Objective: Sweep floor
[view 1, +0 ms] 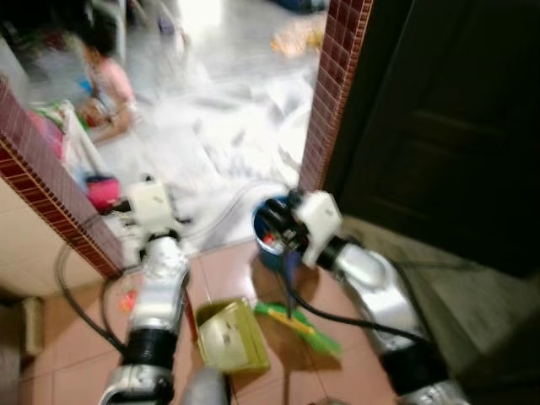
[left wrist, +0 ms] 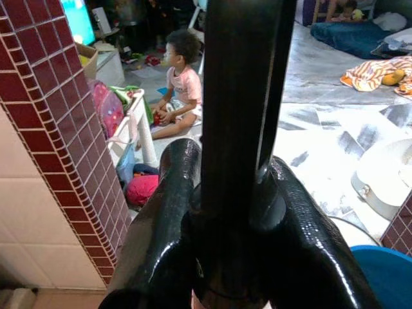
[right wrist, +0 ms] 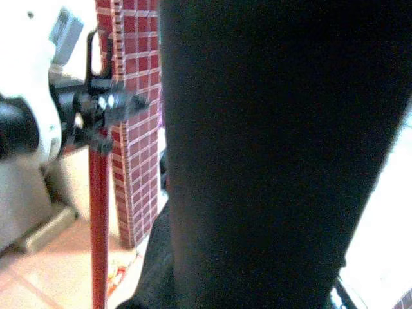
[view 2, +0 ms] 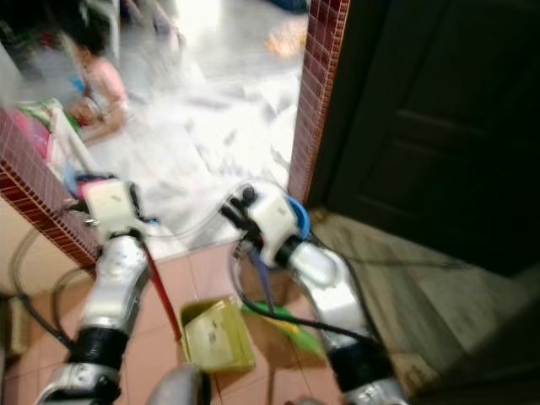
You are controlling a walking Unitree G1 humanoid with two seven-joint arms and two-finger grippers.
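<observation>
My left gripper (left wrist: 222, 257) is shut on a thin pole. The right wrist view shows this pole (right wrist: 98, 219) as red, hanging down from the left gripper (right wrist: 103, 106). The pole (view 2: 162, 291) runs down to a yellow-green dustpan (view 1: 232, 337) on the tan tiles between my arms. My right gripper (view 1: 274, 224) is shut on the purple handle (view 1: 289, 270) of a broom. Its green bristles (view 1: 304, 327) rest on the floor right of the dustpan. The handle (right wrist: 277, 154) is a dark blur in the right wrist view. The head views are blurred.
A red-tiled wall end (view 1: 51, 186) stands close on the left and a red-tiled pillar (view 1: 333, 93) ahead, with a dark door (view 1: 447, 126) to the right. A blue bucket (view 1: 263, 249) sits by the pillar. A child (left wrist: 183, 84) sits on the pale floor beyond. Cables (view 1: 72, 295) trail on the floor.
</observation>
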